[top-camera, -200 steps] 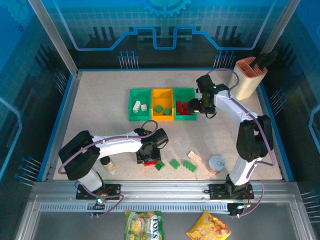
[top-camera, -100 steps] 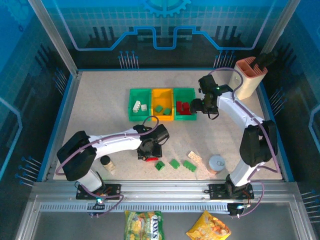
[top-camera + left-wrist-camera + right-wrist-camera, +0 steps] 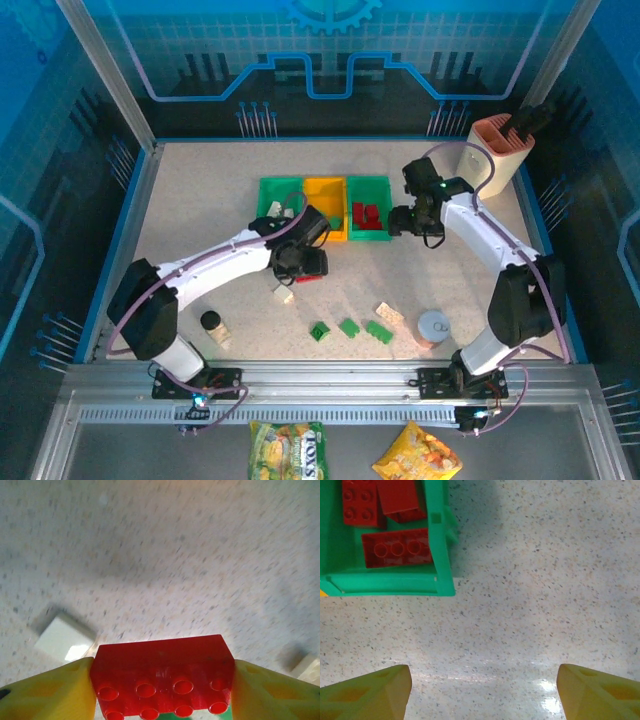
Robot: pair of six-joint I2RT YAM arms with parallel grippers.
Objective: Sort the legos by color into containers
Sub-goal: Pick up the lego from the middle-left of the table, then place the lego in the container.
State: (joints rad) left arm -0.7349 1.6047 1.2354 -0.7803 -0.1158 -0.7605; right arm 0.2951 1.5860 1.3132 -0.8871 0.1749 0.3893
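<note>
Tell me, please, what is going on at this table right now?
Legos are being sorted by colour. The left gripper is shut on a red lego, held above the table near the left green bin. The right gripper hangs open and empty beside the right green bin, which holds red legos. The orange bin holds green ones, the left green bin cream ones. Three green legos and two cream legos lie loose on the table, not yet sorted.
</note>
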